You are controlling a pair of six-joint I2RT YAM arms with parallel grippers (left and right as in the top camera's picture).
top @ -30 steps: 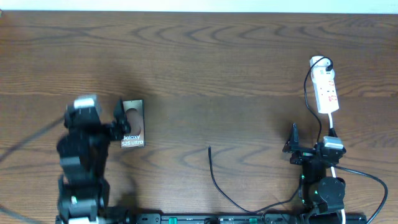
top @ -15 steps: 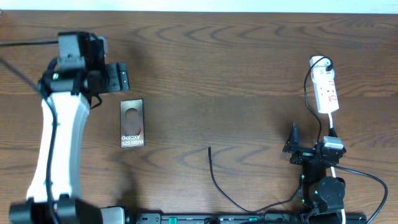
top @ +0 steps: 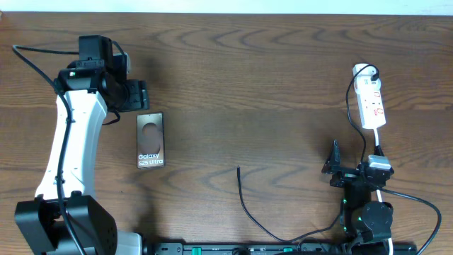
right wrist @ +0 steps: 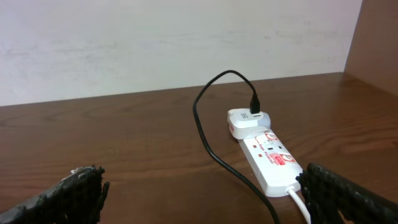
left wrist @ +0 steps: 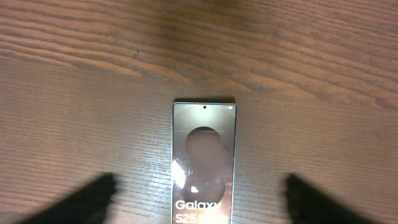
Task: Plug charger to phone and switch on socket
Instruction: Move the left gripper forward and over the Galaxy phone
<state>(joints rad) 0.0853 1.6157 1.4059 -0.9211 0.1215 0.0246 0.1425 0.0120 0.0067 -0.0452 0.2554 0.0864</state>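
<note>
Brown wood-grain worktop (top: 248, 71) fills the overhead view. The left arm (top: 67, 142), white with black joints, reaches up the left side to the far-left area. Its pincer (top: 144, 95) is released, spread wide and empty, hanging just past the far end of the phone and not touching it. In the left wrist view the two blurred dark fingertips (left wrist: 87, 199) frame the phone on either side. The right arm (top: 364, 202) sits low at the near right edge. Its pincer (right wrist: 211, 199) is also released, jaws far apart with nothing between them, and faces the socket. The socket (top: 371, 105) is a white strip with red marks, lying flat at far right with its long axis running away from the robot. A white cord (top: 379, 145) leaves its near end toward the right arm. Switch position cannot be told. The phone (top: 150, 139) lies flat at left of centre, dark and glossy, with the "Galaxy S25 Ultra" lettering at its near end. A white adapter (right wrist: 247, 121) sits at the socket's far end with the charger plugged into it. The charger (top: 248, 209), a thin black cable, loops beside the socket and runs along the near edge. Its plug tip (top: 238, 169) lies free mid-worktop, well apart from the phone.
</note>
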